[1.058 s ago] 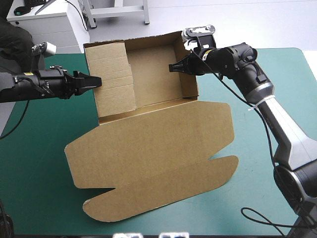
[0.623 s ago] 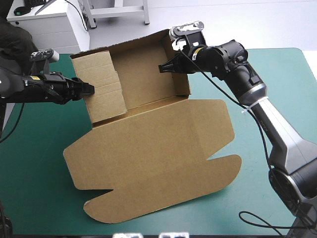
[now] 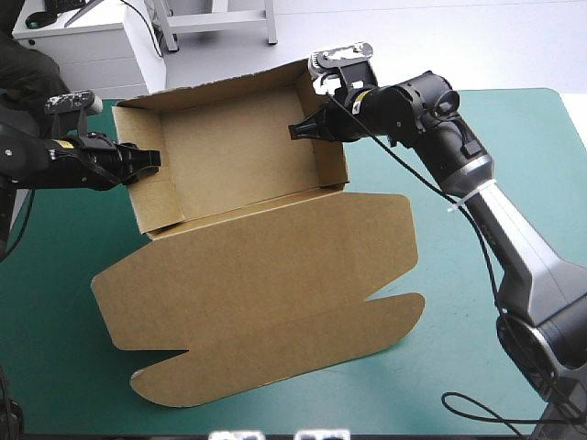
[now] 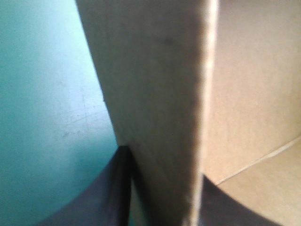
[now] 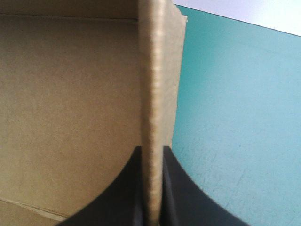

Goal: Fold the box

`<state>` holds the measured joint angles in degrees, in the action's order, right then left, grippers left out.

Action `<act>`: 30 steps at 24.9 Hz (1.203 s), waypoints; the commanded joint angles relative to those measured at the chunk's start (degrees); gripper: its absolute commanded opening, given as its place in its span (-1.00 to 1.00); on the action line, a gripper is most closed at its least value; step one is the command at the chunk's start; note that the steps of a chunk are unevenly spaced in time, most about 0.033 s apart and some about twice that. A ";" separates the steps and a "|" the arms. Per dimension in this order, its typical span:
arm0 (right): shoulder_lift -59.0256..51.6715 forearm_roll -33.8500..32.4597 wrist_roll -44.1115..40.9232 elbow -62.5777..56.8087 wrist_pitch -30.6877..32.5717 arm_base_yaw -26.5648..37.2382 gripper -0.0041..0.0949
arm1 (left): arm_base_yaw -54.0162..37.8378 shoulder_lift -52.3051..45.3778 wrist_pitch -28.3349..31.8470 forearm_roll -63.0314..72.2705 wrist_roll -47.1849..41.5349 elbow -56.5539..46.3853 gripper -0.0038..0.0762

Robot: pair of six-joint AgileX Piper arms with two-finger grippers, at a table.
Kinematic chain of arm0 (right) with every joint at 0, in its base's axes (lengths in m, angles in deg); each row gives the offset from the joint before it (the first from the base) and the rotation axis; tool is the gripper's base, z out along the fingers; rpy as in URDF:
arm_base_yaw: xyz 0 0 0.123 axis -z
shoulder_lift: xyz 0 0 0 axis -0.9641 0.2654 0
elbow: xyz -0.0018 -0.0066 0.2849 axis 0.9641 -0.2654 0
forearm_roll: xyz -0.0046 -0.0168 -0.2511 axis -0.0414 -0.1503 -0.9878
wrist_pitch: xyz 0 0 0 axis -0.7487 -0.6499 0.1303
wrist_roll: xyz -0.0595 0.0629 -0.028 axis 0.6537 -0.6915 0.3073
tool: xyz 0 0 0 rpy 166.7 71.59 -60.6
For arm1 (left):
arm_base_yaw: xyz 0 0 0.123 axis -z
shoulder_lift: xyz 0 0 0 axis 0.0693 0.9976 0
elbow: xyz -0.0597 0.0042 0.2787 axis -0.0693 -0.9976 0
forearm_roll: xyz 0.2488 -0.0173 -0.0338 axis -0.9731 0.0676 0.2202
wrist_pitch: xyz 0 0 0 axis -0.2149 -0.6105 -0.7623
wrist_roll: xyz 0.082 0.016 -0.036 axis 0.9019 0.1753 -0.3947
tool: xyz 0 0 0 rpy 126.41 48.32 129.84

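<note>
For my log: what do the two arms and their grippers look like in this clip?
The left arm's visible part is black. The right arm is black near the wrist, with silver-grey links lower down. The left gripper and right gripper each have two broad black fin-shaped fingers.

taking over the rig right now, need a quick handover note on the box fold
Left gripper: closing on the box, at its left wall.
Right gripper: shut on the right wall.
Box: an open tray at the far-left part of the teal-green table.
Done: back and side walls are up.
Left: the lid hangs down toward the near edge, its flaps unfolded.
</note>
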<state>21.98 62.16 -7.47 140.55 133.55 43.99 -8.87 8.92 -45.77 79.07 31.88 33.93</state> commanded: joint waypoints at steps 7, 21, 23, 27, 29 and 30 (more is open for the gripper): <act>2.00 -2.60 -0.92 2.24 4.99 -0.06 -0.93 | 10.69 0.42 8.46 -9.52 -7.80 1.45 -0.92; 2.06 -7.93 -5.88 -6.93 14.84 -0.06 -0.93 | 28.70 13.40 8.29 -31.21 -24.22 1.55 -0.92; 2.06 -7.71 -6.28 -10.44 14.60 -0.06 -0.93 | 28.70 14.36 7.78 -30.99 -24.24 1.55 -0.92; 2.06 -5.48 -6.90 -16.25 12.51 -0.06 -0.93 | 28.70 16.25 7.92 -28.58 -24.24 1.55 -0.92; 2.06 -4.79 -7.47 -18.32 10.76 -0.06 -0.93 | 28.70 17.19 7.71 -28.21 -24.24 1.55 -0.92; 2.06 -4.68 -8.24 -19.38 10.13 -0.06 -0.93 | 28.70 17.64 7.24 -27.68 -24.24 1.55 -0.92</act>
<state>26.88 53.50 -17.64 122.57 145.61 44.76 18.93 28.35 -43.87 48.10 6.27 33.47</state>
